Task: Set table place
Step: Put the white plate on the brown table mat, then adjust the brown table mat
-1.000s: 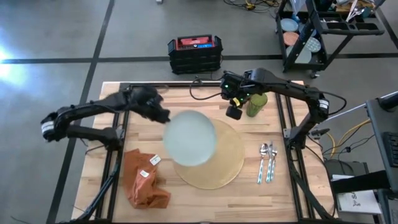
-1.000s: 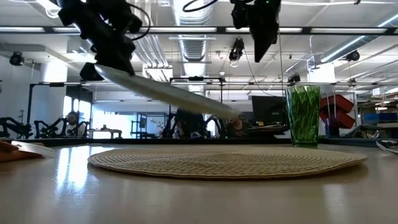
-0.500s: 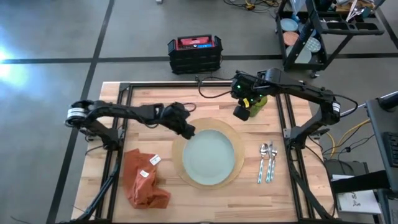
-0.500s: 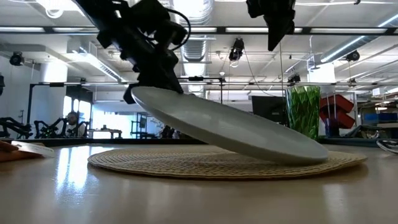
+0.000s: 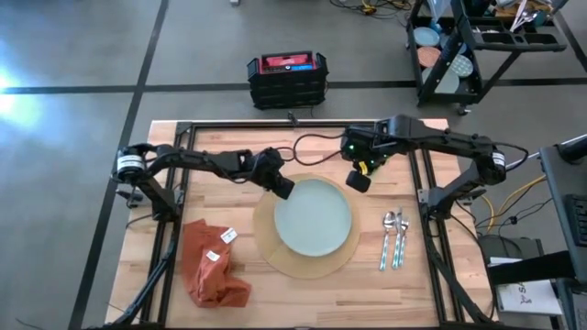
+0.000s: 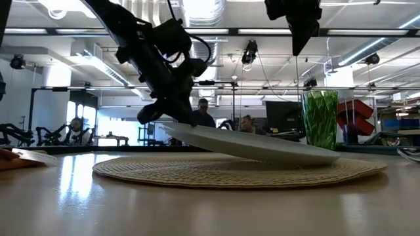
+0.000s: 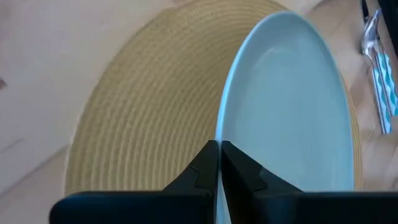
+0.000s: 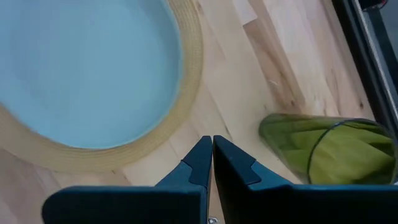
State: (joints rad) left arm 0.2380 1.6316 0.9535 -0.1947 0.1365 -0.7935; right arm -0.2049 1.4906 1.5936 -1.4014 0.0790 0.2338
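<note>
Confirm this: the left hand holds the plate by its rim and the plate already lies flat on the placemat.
Not flat. The left hand does grip the plate by its rim, but the low view shows it tilted: the far edge rests on the placemat while the held edge is raised.

1. The floor [image 5: 73,55] is grey concrete with dark lines.
2. A black crate [image 5: 287,80] with a red top stands on it.
3. A black cart [image 5: 477,46] holds dishes.
4. Ceiling lights [image 6: 98,62] shine.
</note>
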